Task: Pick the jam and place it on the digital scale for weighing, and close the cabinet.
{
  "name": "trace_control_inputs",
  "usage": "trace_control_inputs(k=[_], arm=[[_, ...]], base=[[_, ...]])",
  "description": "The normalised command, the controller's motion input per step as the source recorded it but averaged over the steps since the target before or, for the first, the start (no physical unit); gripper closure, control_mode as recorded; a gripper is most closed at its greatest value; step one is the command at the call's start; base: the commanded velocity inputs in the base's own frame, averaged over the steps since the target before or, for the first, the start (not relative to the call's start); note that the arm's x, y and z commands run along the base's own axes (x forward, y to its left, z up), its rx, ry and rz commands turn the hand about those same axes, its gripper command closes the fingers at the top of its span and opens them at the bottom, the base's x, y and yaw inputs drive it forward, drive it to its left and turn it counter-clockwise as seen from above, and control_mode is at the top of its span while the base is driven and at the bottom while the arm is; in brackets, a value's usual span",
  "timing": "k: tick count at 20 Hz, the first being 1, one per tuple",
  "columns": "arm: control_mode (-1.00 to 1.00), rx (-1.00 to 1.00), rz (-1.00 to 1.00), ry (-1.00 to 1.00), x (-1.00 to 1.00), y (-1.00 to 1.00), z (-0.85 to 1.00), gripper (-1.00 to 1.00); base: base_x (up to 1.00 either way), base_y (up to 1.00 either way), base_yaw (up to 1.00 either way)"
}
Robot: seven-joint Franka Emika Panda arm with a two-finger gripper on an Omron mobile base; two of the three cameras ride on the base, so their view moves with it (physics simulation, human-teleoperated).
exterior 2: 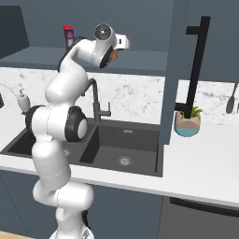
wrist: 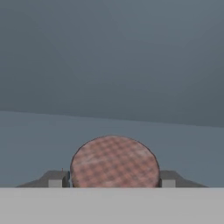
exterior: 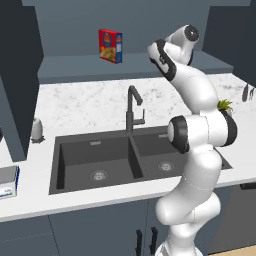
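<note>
Checkered reddish-brown, the lid of the jam (wrist: 114, 161) sits squarely between the two grey fingertips (wrist: 56, 179) of the gripper (wrist: 112, 181) in the hand view, one tip touching each side of the jar, so the jaws stand partly closed against the jar's sides; whether the grip is fully seated cannot be told from these pictures. In the right base view a sliver of the orange jar (exterior 2: 114, 53) shows at the hand, up inside the open cabinet (exterior 2: 140, 58) on its shelf, well above the counter (exterior: 80, 100). For the step in hand, the judgement is: confirm firm contact on both sides before lifting, raise the jar only slightly off the shelf, then withdraw it straight out toward the base so it clears the shelf edge and the open door (exterior 2: 170, 70) (the door's long black bar handle (exterior 2: 196, 65) projects away from the arm's side). The digital scale (exterior: 7, 182) lies at the far left edge of the counter, left of the sink (exterior: 100, 162), so a long leftward carry remains. Count: one jam jar, one red-and-yellow carton box (exterior: 110, 45) on the same shelf, one scale, one double-basin sink, one black faucet (exterior: 132, 107), one potted plant (exterior 2: 187, 122), one soap dispenser (exterior: 36, 129).
</note>
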Motion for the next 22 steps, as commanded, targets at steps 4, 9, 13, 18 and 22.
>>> trace_control_inputs(k=[4, 9, 13, 18, 22], arm=[[-1.00, 0.00, 0.00, 0.04, 0.02, -0.03, -0.13, 1.00], [-1.00, 0.00, 0.00, 0.04, 0.01, -0.01, -0.04, 1.00], [-1.00, 0.00, 0.00, 0.00, 0.00, 0.00, 0.00, 1.00], [-1.00, 0.00, 0.00, -0.01, -0.28, 0.00, 0.00, 1.00], [-1.00, 0.00, 0.00, -0.03, -0.59, 0.00, 0.00, 1.00]], base=[[0.00, 0.00, 0.00], [0.00, 0.00, 0.00], [0.00, 0.00, 0.00], [0.00, 0.00, 0.00], [0.00, 0.00, 0.00]])
